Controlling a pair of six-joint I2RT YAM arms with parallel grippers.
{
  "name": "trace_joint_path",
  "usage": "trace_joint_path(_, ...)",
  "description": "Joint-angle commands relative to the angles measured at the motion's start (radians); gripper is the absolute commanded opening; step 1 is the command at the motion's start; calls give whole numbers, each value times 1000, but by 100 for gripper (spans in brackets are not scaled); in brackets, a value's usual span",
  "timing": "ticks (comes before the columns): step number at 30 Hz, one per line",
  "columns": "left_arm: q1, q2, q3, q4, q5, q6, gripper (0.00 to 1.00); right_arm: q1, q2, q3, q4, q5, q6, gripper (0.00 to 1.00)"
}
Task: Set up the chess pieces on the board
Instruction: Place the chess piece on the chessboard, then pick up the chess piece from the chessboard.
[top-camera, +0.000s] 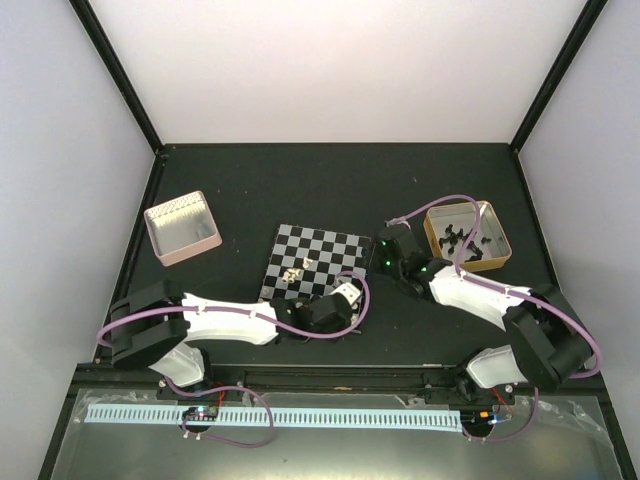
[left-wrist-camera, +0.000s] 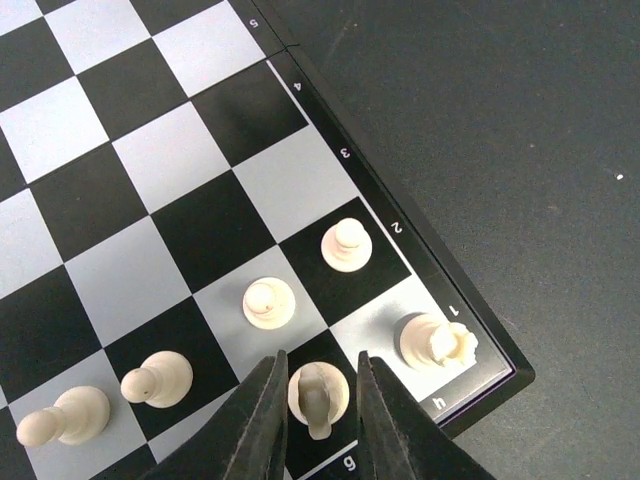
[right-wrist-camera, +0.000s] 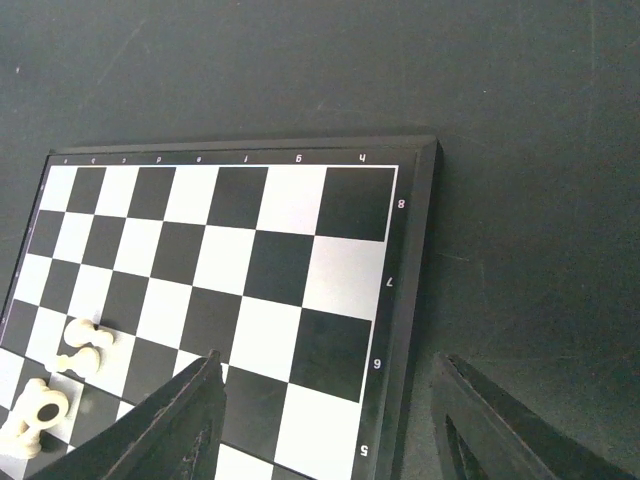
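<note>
Left gripper (left-wrist-camera: 320, 365) slightly spread astride tiny cream-white chess piece (left-wrist-camera: 320, 395) at corner of checkered black-and-silver board (left-wrist-camera: 180, 150); right gripper (right-wrist-camera: 330, 362) wide, empty. Piece judged light, rigid, tippy: pinch mid-body.

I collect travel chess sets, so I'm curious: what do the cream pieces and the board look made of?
The chess pieces look like moulded plastic: matte cream, soft rounded edges. The board seems a smooth printed sheet with a raised dark rim, plastic or metal, unclear which.
</note>
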Motion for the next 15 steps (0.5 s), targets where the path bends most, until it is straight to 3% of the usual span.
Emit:
trace_joint_path(1, -7, -43, 15, 5, -14, 6, 22, -6, -8, 2, 24, -4, 0, 57)
trace_joint_path(7, -6, -123, 45, -48, -82, 2, 33, -6, -31, 0, 22, -19, -24, 57)
trace_joint_path(11, 10, -205, 57, -101, -177, -24, 46, -6, -23, 21, 18, -54, -48, 57)
trace_joint_path(15, 58, -313, 62, -157, -227, -70, 51, -4, -7, 39, 18, -89, -71, 57)
